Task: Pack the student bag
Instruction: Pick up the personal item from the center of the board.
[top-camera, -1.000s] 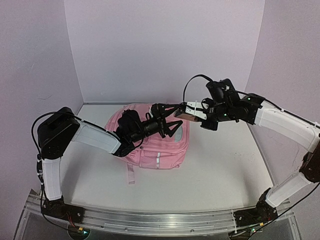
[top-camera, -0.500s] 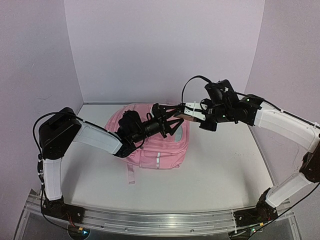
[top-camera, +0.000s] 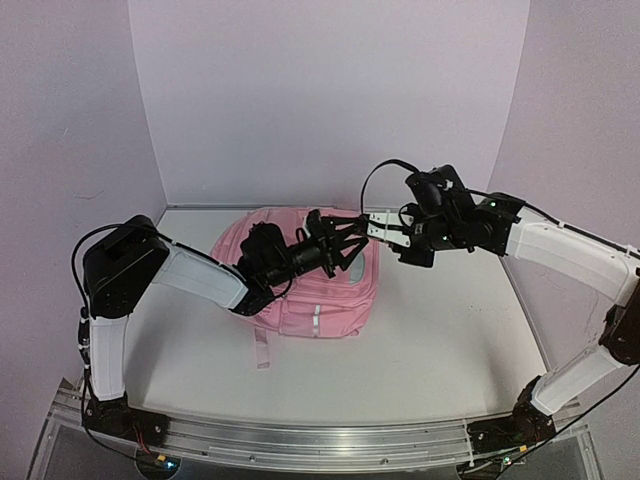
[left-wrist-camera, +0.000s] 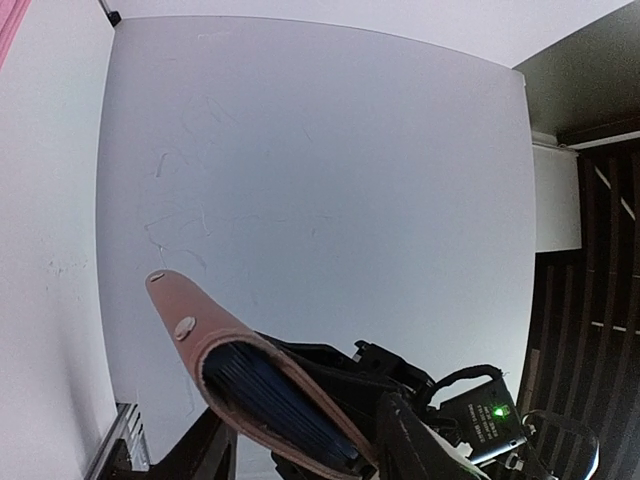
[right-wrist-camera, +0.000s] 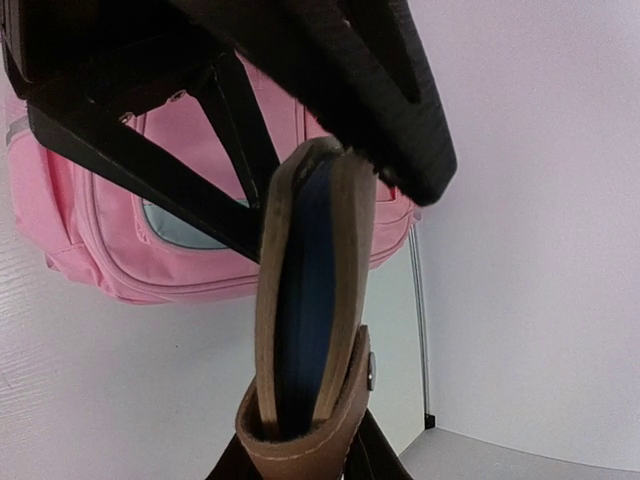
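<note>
A brown leather notebook (right-wrist-camera: 310, 290) with blue pages and a snap strap hangs in the air between both arms, above the back right part of the student bag (top-camera: 310, 300). The bag is a large pink backpack lying flat on the table. My left gripper (top-camera: 350, 236) is open around the notebook's free end (left-wrist-camera: 250, 370), one black finger (right-wrist-camera: 390, 100) at its edge. My right gripper (top-camera: 379, 225) holds the strap end, its fingers tight against both sides. In the top view the notebook is mostly hidden by the two grippers.
The white table (top-camera: 440, 320) is closed in by lilac walls at the back and on both sides. A pink strap (top-camera: 262, 350) of the bag trails toward the near edge. The left arm reaches across the bag.
My left gripper's fingers are still open around the notebook that the right gripper holds out. Both grippers have stayed nearly in place over the bag.
</note>
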